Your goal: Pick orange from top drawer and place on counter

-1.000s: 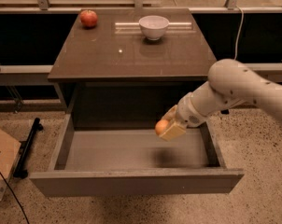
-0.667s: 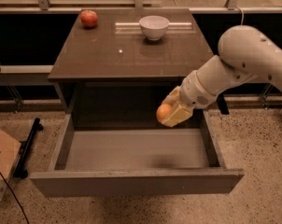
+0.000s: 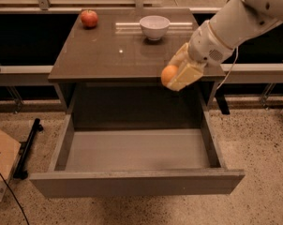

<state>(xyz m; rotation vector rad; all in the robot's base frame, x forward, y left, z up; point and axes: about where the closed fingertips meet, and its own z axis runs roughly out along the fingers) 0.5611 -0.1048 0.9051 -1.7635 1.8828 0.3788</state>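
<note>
The orange (image 3: pixel 168 73) is held in my gripper (image 3: pixel 178 74), which is shut on it. The gripper hangs above the open top drawer (image 3: pixel 137 149), level with the front edge of the counter (image 3: pixel 113 50) at its right side. The white arm reaches in from the upper right. The drawer is pulled out wide and its grey bottom is bare.
A red apple (image 3: pixel 89 18) sits at the counter's back left. A white bowl (image 3: pixel 154 27) sits at the counter's back middle. A cardboard box (image 3: pixel 1 165) and a black bar (image 3: pixel 28 146) lie on the floor to the left.
The gripper has risen with the orange out of the drawer, up to the level of the counter's front edge, and moved slightly away from the drawer's front.
</note>
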